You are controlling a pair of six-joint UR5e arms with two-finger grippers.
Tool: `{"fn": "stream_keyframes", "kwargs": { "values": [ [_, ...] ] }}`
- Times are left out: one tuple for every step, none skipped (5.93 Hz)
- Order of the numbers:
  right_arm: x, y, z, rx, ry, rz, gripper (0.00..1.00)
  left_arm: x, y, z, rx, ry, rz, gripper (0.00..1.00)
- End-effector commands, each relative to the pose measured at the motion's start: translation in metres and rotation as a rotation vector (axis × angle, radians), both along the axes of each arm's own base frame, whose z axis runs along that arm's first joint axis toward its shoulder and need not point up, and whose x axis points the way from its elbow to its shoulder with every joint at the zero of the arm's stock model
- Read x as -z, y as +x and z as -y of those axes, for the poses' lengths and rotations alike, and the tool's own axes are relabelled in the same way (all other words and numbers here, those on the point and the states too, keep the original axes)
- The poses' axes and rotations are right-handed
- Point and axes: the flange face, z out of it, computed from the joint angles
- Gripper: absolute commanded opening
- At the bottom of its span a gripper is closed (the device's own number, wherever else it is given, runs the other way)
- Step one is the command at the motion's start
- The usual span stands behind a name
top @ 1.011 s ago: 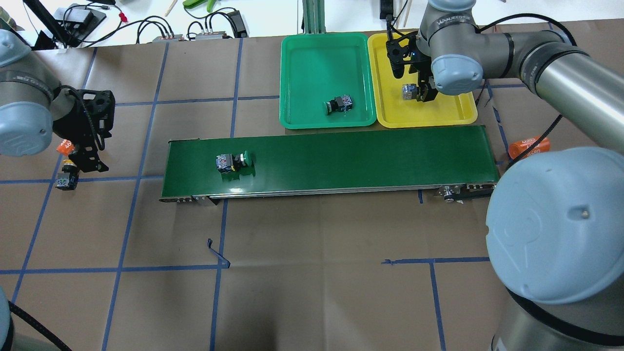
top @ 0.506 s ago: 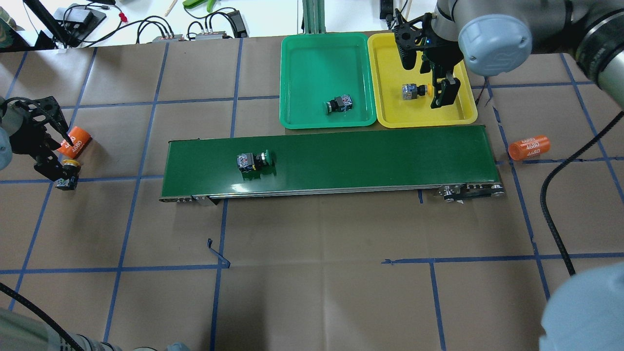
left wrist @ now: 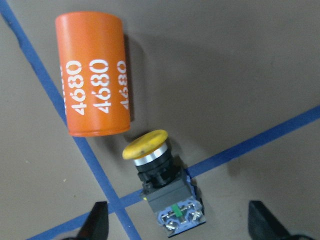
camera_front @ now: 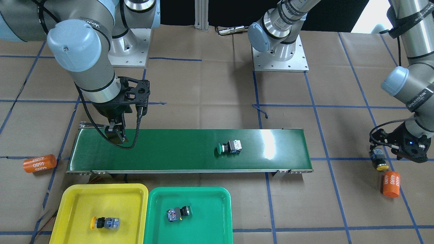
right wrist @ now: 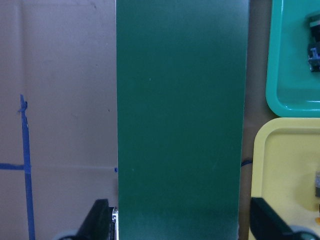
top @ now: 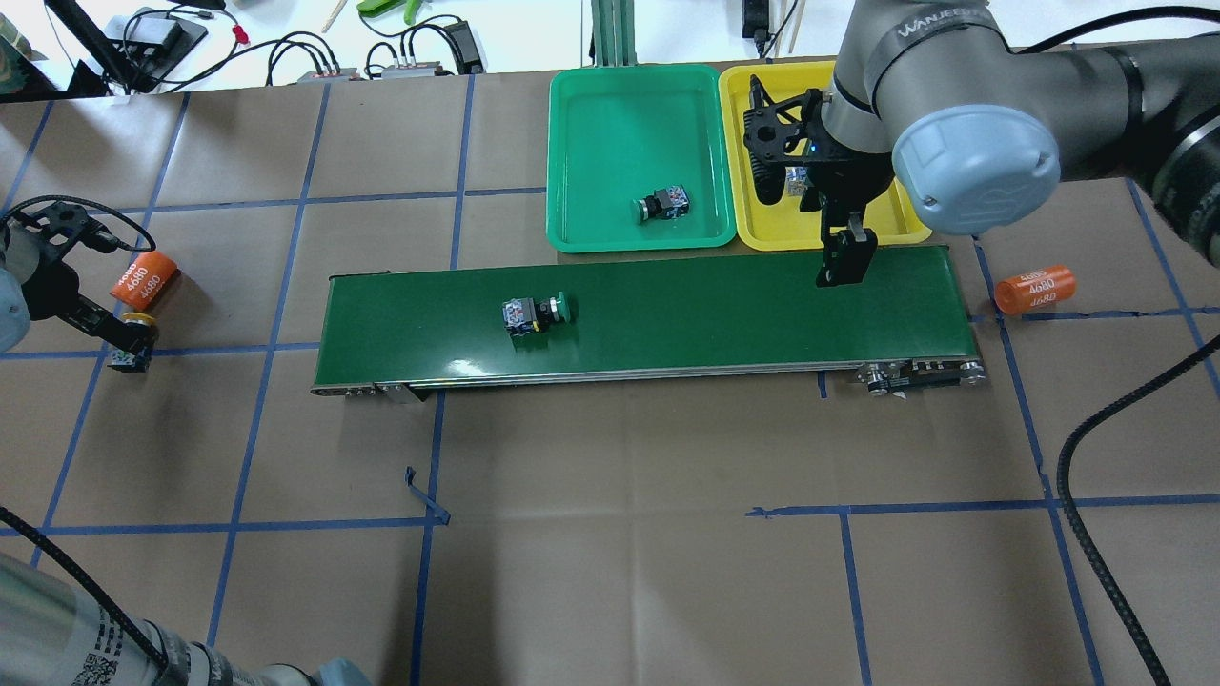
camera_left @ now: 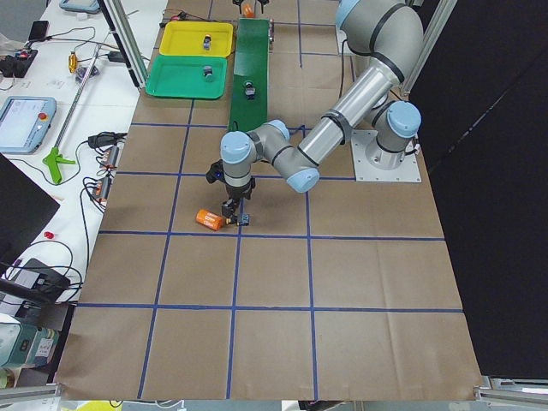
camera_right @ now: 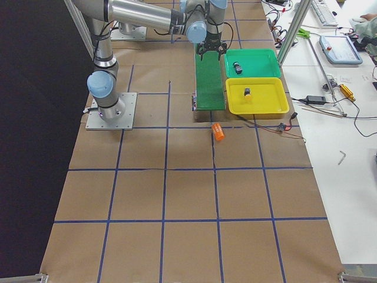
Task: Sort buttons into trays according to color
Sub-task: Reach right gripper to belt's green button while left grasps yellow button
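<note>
A green-capped button (top: pixel 536 312) lies on its side on the dark green conveyor belt (top: pixel 715 305), left of middle. A second green button (top: pixel 665 202) lies in the green tray (top: pixel 591 114). A yellow button (camera_front: pixel 105 223) lies in the yellow tray (camera_front: pixel 84 200). Another yellow button (left wrist: pixel 160 185) lies on the paper at the far left, its cap touching an orange cylinder (left wrist: pixel 95 75). My left gripper (left wrist: pixel 180 225) is open just above it, one finger on each side. My right gripper (top: pixel 843 259) is open and empty over the belt's right end.
A second orange "4680" cylinder (top: pixel 1034 289) lies on the table right of the belt. The two trays sit side by side behind the belt's right half. Cables and tools lie on the white bench (top: pixel 286 38) beyond the table.
My right gripper let go of the yellow button in the yellow tray and moved out over the belt's right end. The green button rode rightward on the belt. My left gripper shifted left, over the table's yellow button.
</note>
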Motion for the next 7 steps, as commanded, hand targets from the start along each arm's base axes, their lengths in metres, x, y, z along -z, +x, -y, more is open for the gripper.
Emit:
{"fn": "stream_keyframes", "kwargs": {
  "values": [
    [0.007, 0.04, -0.004, 0.022, -0.03, 0.023, 1.0, 0.02, 0.004, 0.003, -0.07, 0.006, -0.017, 0.92],
    [0.024, 0.067, 0.002, 0.038, -0.069, 0.033, 1.0, 0.028, 0.004, 0.004, -0.07, 0.014, -0.026, 0.81],
    [0.045, 0.095, 0.005, 0.032, -0.079, 0.041, 1.0, 0.028, 0.003, 0.004, -0.069, 0.014, -0.026, 0.45],
    [0.06, 0.123, 0.001, 0.038, -0.09, 0.049, 1.0, 0.025, 0.003, 0.004, -0.069, 0.012, -0.022, 0.11],
    [0.074, 0.141, -0.001, 0.023, -0.085, 0.049, 1.0, 0.013, 0.001, 0.004, -0.063, -0.002, -0.01, 0.0],
    [0.085, 0.155, -0.004, 0.029, -0.085, 0.052, 1.0, -0.005, -0.013, 0.004, -0.019, -0.006, 0.003, 0.0],
    [0.099, 0.16, -0.004, 0.008, -0.075, 0.047, 1.0, -0.043, -0.063, 0.002, 0.112, 0.028, -0.015, 0.0]
  ]
}}
